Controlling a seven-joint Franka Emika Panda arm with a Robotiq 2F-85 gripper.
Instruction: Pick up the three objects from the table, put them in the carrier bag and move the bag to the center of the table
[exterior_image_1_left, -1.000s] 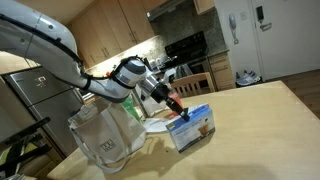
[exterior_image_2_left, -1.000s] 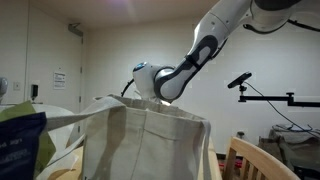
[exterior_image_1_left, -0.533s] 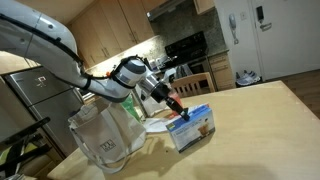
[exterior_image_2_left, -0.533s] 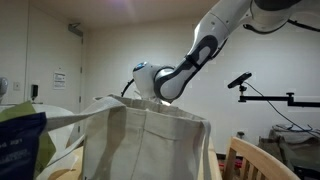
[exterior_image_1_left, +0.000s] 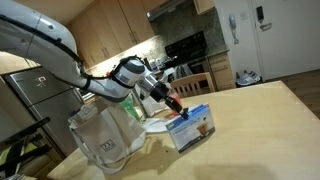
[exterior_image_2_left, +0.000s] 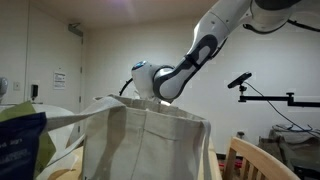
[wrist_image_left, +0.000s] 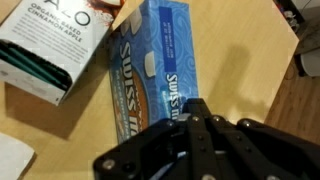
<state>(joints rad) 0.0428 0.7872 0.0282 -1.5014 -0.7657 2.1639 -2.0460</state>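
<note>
The gripper (exterior_image_1_left: 170, 97) hung close above the light-blue carton (exterior_image_1_left: 192, 126), which appeared to stand on its long edge on the worktop (exterior_image_1_left: 260, 115) a little right of centre in an exterior view. The carrier bag (exterior_image_1_left: 104, 140) was near it at the lower left. In the wrist view the gripper (wrist_image_left: 194, 108) came in from the bottom edge with its fingers pressed together and nothing visible between them. It was poised over the lower end of the carton (wrist_image_left: 150, 70), whose printed face ran diagonally through the middle of the frame. Since the carton rested ungrasped on the worktop (wrist_image_left: 70, 125), the closed fingers suggested the arm was lining up or about to nudge it. They would need to part before they could take it. A white packet with dark lettering (wrist_image_left: 55, 40), probably another of the three objects, lay at the upper left, just beside the carton's corner. A small red patch showed by the gripper's tip in an exterior view, but what it was could not be told. The bag (exterior_image_2_left: 150, 140) stood upright, filling the lower part of the frame. Its mouth faced upward, which seemed right for dropping things in from above, and its contents were hidden.
</note>
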